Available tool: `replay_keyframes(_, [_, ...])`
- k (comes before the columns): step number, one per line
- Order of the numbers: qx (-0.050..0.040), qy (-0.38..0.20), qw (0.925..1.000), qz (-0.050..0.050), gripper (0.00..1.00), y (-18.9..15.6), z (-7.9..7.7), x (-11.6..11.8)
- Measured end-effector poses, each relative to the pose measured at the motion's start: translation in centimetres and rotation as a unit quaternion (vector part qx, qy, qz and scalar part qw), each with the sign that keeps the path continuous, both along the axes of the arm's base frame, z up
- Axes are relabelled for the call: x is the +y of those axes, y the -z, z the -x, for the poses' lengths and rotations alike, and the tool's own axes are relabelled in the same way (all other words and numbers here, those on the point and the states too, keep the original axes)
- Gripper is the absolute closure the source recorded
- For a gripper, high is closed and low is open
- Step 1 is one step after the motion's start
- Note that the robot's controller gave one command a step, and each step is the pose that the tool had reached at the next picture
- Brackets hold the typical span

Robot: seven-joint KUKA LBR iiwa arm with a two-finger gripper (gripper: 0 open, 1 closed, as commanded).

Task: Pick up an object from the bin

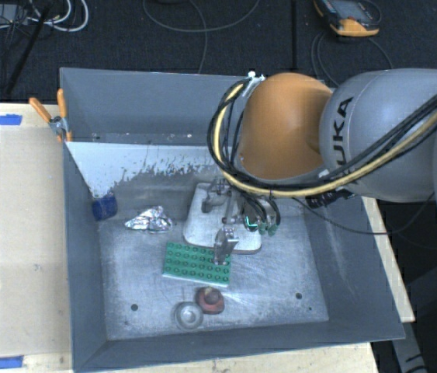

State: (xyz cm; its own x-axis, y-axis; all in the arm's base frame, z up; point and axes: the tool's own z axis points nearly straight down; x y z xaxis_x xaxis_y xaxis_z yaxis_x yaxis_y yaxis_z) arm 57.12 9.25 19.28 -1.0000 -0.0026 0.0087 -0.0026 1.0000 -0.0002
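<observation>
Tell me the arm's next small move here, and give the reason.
Probably ease the gripper straight down a little: it stands over the upper right edge of the green studded plate, which lies flat mid-bin against a pale flat piece. The crumpled foil and the reddish round thing lie apart from it.

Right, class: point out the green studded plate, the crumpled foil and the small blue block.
green studded plate (193,264), camera view, its middle.
crumpled foil (148,222), camera view, its middle.
small blue block (104,207), camera view, its middle.
</observation>
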Motion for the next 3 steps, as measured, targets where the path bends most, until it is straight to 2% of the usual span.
replay_keyframes(1, [-0.0101, -0.075, 0.9972, -0.001, 0.00, 12.0, 2.1, -2.7])
replay_keyframes(2, [-0.0089, -0.073, 0.9973, -0.002, 1.00, 11.8, 2.1, -2.6])
replay_keyframes(3, [-0.0085, -0.169, 0.9856, 0.000, 1.00, -4.4, 1.2, -4.0])
